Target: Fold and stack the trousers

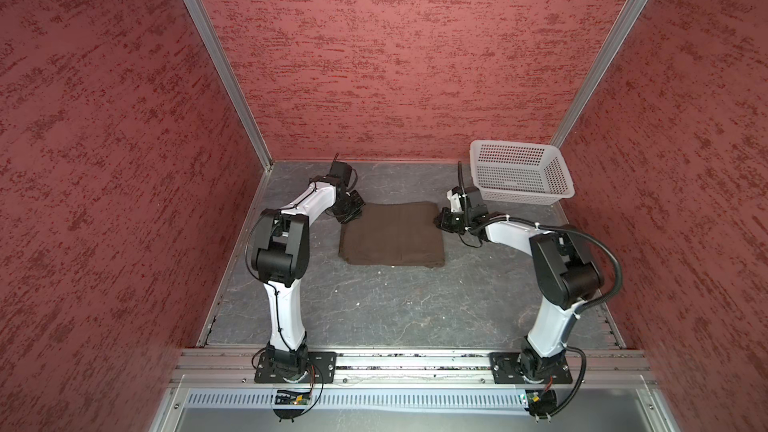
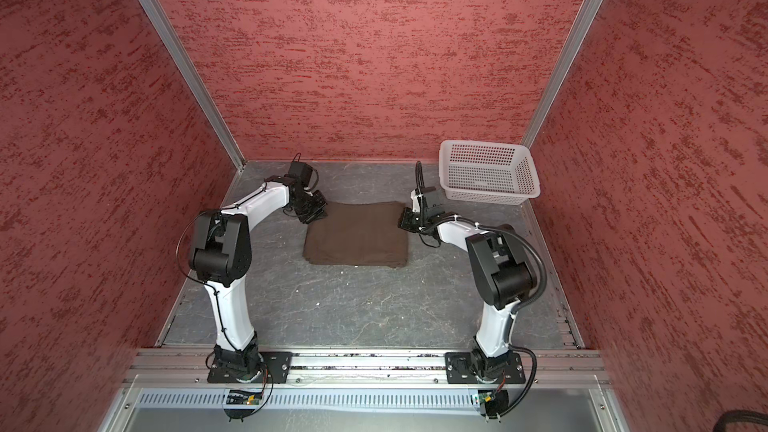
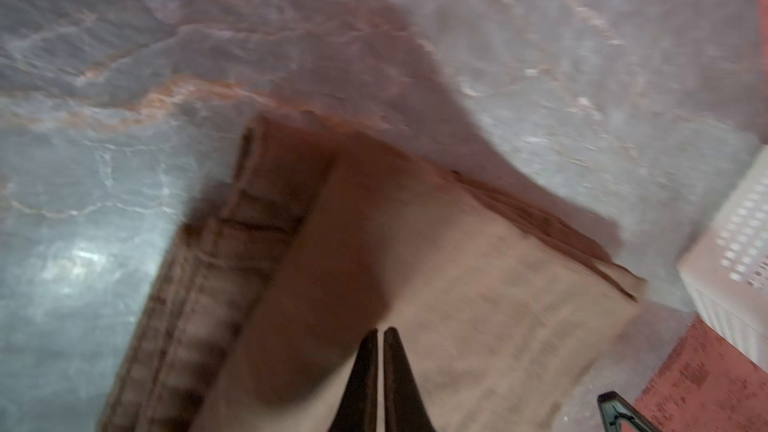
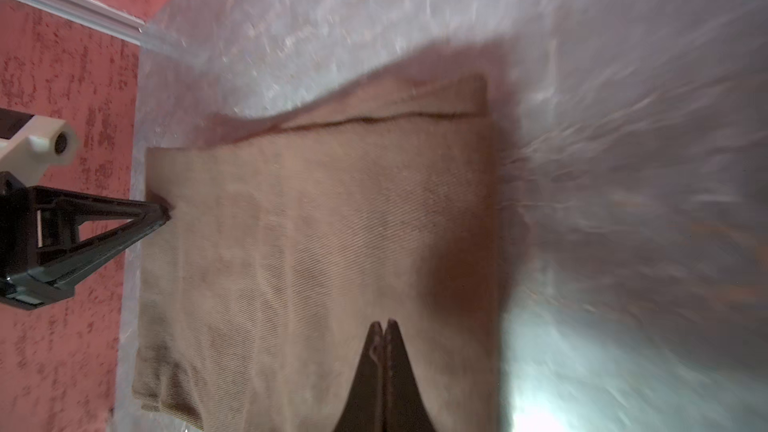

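the trousers (image 1: 392, 238) are lying as a compact, many-layered rectangle on the grey table (image 1: 395, 305), toward its far middle. the layered fold edges are showing along one side in the left wrist view. judging by this shape, the folding is looking complete or nearly so, while the stacking step is not yet done.

the left gripper (image 1: 351, 214) is sitting at the bundle's far left corner, jaws pressed together with no cloth visible between them. in the right wrist view its tip is touching the cloth edge, probably pinning or smoothing that corner. the right gripper (image 1: 439, 220) is sitting at the far right edge, jaws likewise closed and carrying nothing. whether its tips are touching the cloth cannot be told, as both wrist views are blurring.

the two grippers are flanking the far edge evenly, which is suggesting a joint tidy or a two-sided pickup. any pinch is requiring the jaws to part first, and the loose layers are risking a slide apart.

the white basket (image 1: 513, 143) is standing in the far right corner, near the right gripper and apart from the trousers.
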Action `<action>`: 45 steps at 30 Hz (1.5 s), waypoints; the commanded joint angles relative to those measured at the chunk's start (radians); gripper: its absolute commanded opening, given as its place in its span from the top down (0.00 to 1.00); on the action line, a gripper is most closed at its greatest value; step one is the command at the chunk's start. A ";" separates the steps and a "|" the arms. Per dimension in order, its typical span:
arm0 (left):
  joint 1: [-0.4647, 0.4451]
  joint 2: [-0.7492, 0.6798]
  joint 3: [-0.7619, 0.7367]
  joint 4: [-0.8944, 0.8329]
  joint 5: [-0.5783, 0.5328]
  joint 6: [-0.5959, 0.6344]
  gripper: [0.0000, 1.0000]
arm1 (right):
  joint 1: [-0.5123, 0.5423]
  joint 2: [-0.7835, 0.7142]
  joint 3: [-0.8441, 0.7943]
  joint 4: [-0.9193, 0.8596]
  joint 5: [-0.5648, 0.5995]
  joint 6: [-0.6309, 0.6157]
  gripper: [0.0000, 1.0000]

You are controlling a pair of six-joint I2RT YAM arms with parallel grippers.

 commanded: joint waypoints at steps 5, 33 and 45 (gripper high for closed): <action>0.053 -0.015 -0.130 0.073 0.002 0.007 0.91 | -0.022 0.086 0.002 0.109 -0.096 0.052 1.00; -0.537 0.105 0.199 -0.220 -0.246 0.066 0.15 | -0.028 -0.807 -0.387 -0.081 0.477 -0.157 0.75; -0.454 0.222 0.202 -0.247 -0.253 0.044 0.04 | -0.030 -0.866 -0.446 -0.161 0.581 -0.122 0.01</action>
